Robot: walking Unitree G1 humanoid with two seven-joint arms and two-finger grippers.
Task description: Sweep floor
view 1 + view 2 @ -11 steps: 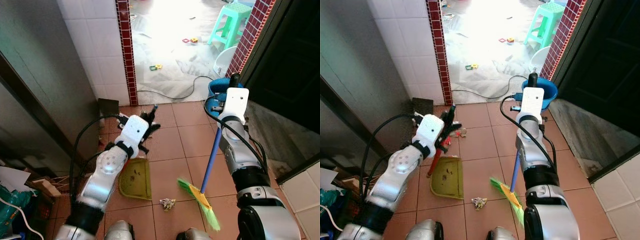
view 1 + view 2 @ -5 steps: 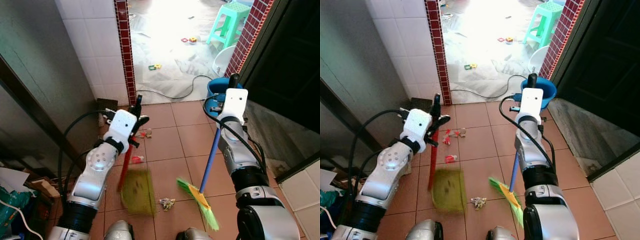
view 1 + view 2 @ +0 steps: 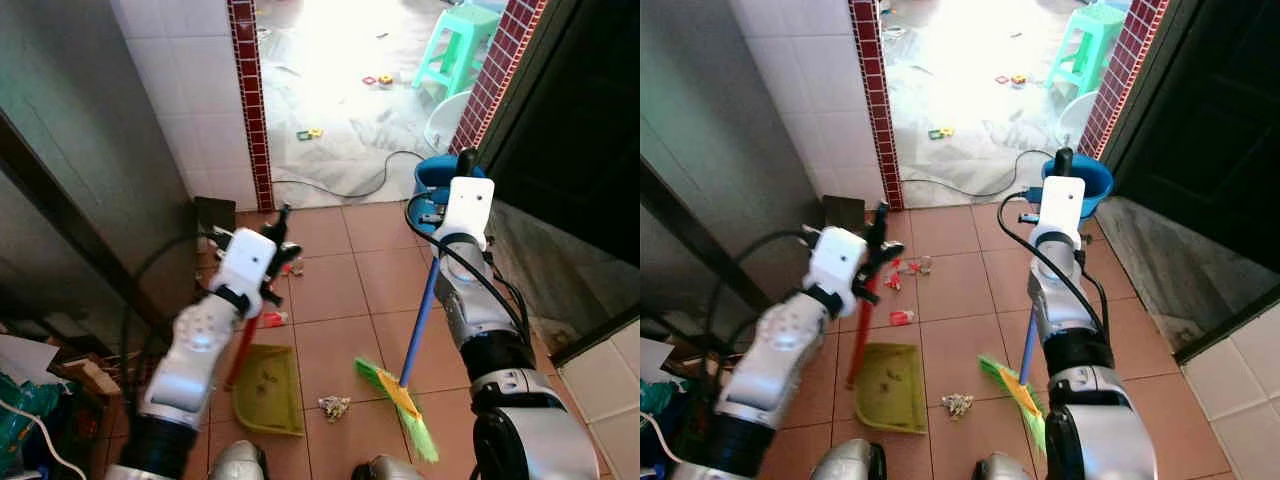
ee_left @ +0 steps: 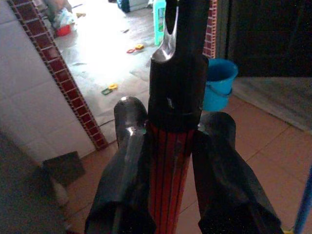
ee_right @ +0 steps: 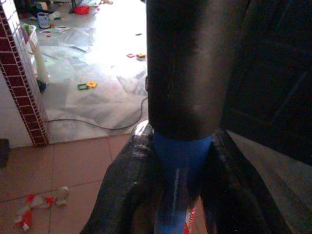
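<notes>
Left eye view: the left gripper (image 3: pixel 275 232) holds the red handle (image 3: pixel 243 345) of the green dustpan (image 3: pixel 268 390), which rests flat on the terracotta floor tiles (image 3: pixel 330 285). The right gripper (image 3: pixel 455 190) is up near the blue bucket (image 3: pixel 432 178) and holds the blue broom handle (image 3: pixel 421 320); the green and yellow broom head (image 3: pixel 400 395) rests on the tiles just right of the dustpan. A small scrap of crumpled litter (image 3: pixel 334 407) lies between dustpan and bristles, apart from both. Red and white scraps (image 3: pixel 273 318) lie on the tiles beside the left arm.

Right eye view: the same layout shows, with a black cable (image 3: pixel 970 190) curving across the pale floor beyond the red tiled pillar (image 3: pixel 872 95) and a green plastic stool (image 3: pixel 1090 42) further out in the bright area.

Left wrist view: the two black fingers (image 4: pixel 127 161) are clamped on the ribbed red handle just below its black end cap (image 4: pixel 178 73).

Right wrist view: the black fingers (image 5: pixel 127 187) press against both sides of the blue broom handle, right under its black top grip (image 5: pixel 187 63); more red and white scraps (image 5: pixel 41 204) lie on the tiles below.
</notes>
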